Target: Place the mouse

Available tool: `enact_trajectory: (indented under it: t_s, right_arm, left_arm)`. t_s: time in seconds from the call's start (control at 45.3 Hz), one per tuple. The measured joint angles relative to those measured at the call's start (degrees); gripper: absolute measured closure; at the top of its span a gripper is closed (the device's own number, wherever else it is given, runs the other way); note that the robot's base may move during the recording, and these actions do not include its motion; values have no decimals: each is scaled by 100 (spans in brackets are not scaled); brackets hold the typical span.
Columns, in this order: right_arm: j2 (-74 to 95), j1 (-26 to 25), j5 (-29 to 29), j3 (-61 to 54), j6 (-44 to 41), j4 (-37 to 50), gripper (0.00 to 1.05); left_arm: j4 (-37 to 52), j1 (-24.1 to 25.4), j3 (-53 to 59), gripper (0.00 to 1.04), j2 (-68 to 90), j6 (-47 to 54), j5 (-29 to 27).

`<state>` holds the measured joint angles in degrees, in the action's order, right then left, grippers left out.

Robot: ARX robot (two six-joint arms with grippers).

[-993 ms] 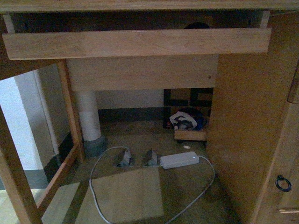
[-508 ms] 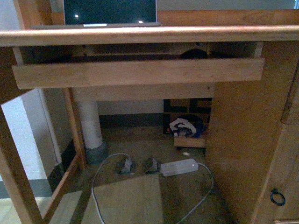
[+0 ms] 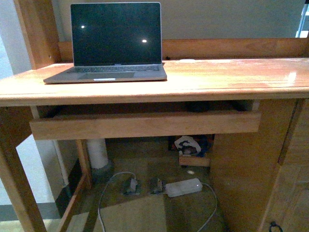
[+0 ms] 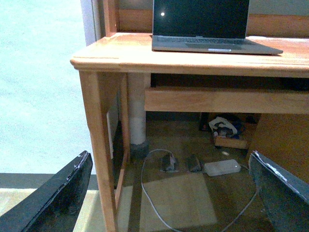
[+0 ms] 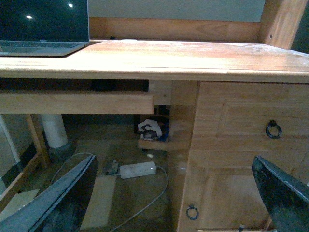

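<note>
Both arms hang with jaws spread and empty: left gripper, right gripper. Ahead of them and higher, a dark dome, likely the mouse, sits on the tray beneath the desktop, half hidden. Reaching into that narrow slot risks fingers striking the wood or nudging the mouse deeper.

Dim, bluish, soft-focus views; glare on the desktop, deep shadow beneath.
</note>
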<state>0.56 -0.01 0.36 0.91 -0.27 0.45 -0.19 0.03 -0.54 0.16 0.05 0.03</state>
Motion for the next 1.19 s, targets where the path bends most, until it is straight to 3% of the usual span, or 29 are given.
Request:
enact_trajectory:
  t_s: [0.463,0.53,0.706,0.971,1.081,1.192]
  right_arm:
    - [0,0,2,0,2,7,7]
    - [0,0,0,0,2,9,7]
    - [0,0,0,0,0,7,7]
    - [0,0,0,0,0,7,7]
    - [0,0,0,-2,2,7,7]
    - [0,0,0,0,0,7,7]
  left_arm:
    - [26,-13,0,7,4,-4,-4]
    - [369,-146,0,7,166,-2,-17]
    - [2577,-839,-35,7,2649,50,-664]
    - [5088,-946,-1130,7,6369,-205,-887]
    - [5515,-1025,-1718,7,7626,-409,-927]
    - [5228,-1032,-2468,7,8817,-949,-883]
